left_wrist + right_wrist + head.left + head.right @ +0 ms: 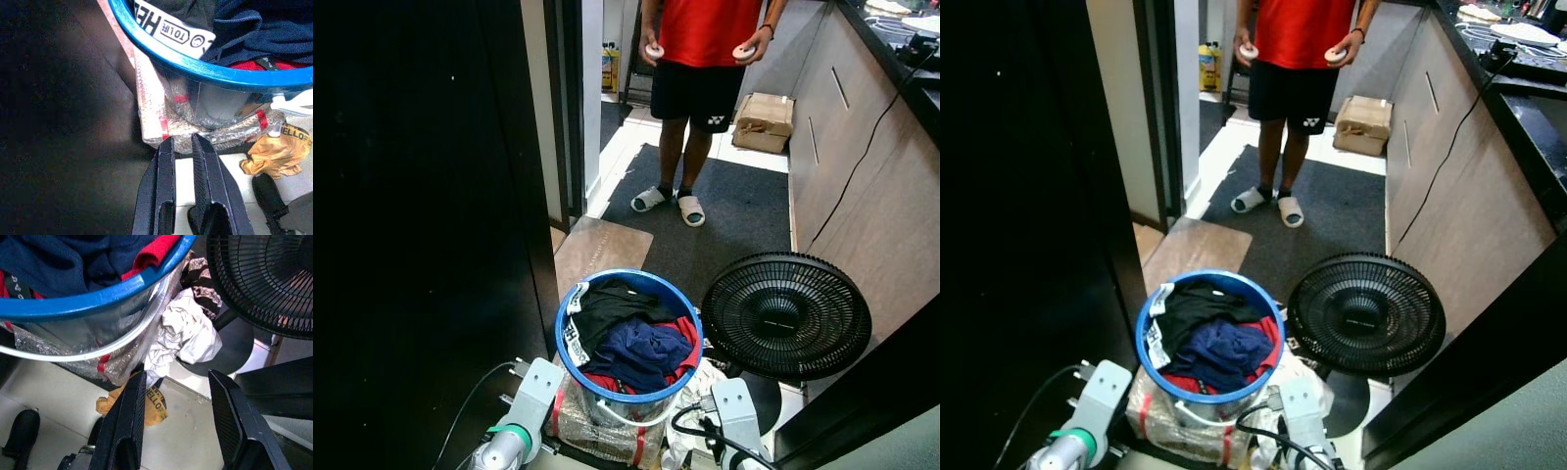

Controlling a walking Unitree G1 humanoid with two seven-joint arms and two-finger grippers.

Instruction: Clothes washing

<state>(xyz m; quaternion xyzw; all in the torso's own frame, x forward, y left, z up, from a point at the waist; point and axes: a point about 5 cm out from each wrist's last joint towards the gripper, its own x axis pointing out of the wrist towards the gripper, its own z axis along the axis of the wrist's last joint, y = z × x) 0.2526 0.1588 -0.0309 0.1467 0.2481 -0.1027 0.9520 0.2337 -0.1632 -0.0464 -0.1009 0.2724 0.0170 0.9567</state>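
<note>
Looking down, you see the blue bucket [628, 338] just ahead of both arms, heaped with clothes [631, 338] — black, navy and red; it sits on a box wrapped in clear bubble wrap [205, 117]. Your left gripper [182, 147] hangs below the bucket's rim, fingers nearly together with a thin gap, holding nothing, tips close to the plastic; your right gripper [178, 382] is spread wide and empty, beside the bucket, above a white cloth [186, 333] and a yellow-orange piece of clothing. A black fan [786, 315] stands just right of the bucket; a person [705, 59] stands beyond on the dark mat [734, 215].
</note>
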